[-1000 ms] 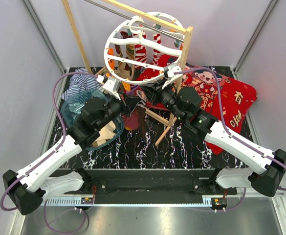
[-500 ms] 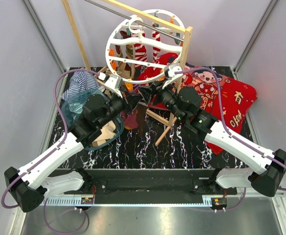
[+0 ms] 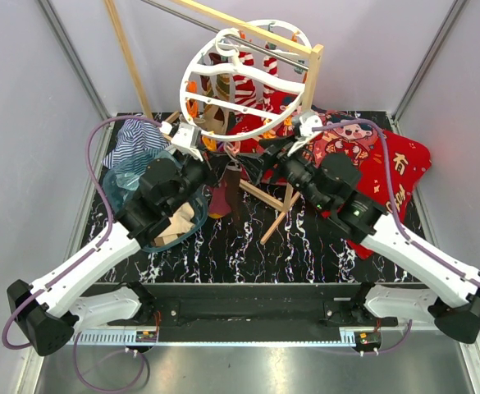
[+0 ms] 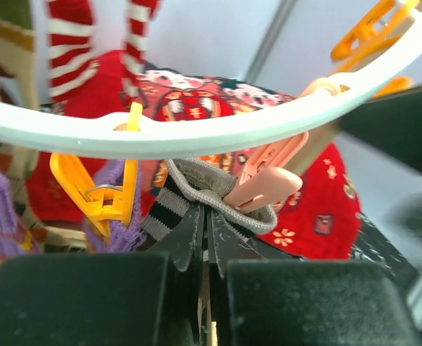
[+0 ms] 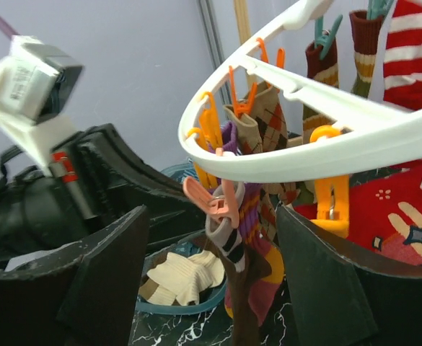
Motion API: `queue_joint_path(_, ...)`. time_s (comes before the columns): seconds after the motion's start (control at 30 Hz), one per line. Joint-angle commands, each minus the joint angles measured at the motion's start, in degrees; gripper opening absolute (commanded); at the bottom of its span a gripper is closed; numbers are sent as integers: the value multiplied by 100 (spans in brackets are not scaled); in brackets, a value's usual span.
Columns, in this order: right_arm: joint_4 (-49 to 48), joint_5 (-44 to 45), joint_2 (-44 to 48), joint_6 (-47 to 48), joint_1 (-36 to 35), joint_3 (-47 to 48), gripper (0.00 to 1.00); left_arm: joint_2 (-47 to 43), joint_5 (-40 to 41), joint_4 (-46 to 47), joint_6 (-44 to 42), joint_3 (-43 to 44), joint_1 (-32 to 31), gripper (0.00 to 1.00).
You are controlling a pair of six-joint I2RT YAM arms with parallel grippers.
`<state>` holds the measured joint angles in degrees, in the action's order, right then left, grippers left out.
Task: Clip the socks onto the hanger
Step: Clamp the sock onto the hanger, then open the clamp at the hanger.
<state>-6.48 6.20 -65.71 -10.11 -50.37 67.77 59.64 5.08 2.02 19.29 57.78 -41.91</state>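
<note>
Sock (image 4: 169, 209) in pink clip (image 4: 265, 184) (right pincer (image 5: 211, 216) now open)

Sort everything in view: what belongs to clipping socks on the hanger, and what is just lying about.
Job: hanger; grey-cuffed sock in the shut left gripper; pink clip at its cuff; open right gripper; cream socks in the basket.
Lying about: red blanket; blue-white striped cloth.

A wooden pole frame (image 3: 314, 74) stood at the back of the black marbled table (image 3: 248, 246). A big red cartoon-print blanket (image 3: 395, 176) lay spread over the table's right rear. At the left rear, a blue-white striped cloth (image 3: 129, 139) lay just behind a translucent blue bowl (image 3: 123, 180).
</note>
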Motion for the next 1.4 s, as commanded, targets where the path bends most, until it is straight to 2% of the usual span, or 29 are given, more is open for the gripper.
queue_joint_path(0.0,243,-364,445,369,-43,-44,79,-13,765,-167,-355,295,16,2)
queue_joint_path(0.2,393,12,647,712,-34,-159,79,-57,837,-369,-400,436,358,2)
queue_joint_path(0.43,314,312,183,896,-26,70,79,-66,626,-519,-347,541,675,3)
queue_joint_path(0.7,235,-477,-135,1766,-26,237,75,-92,564,-624,-479,585,912,3)
queue_joint_path(0.83,95,-558,-275,2039,-17,290,75,-93,468,-642,-496,603,1036,3)
queue_joint_path(1.37,-661,-910,-847,1907,1,668,76,-137,256,-694,-479,585,1097,4)
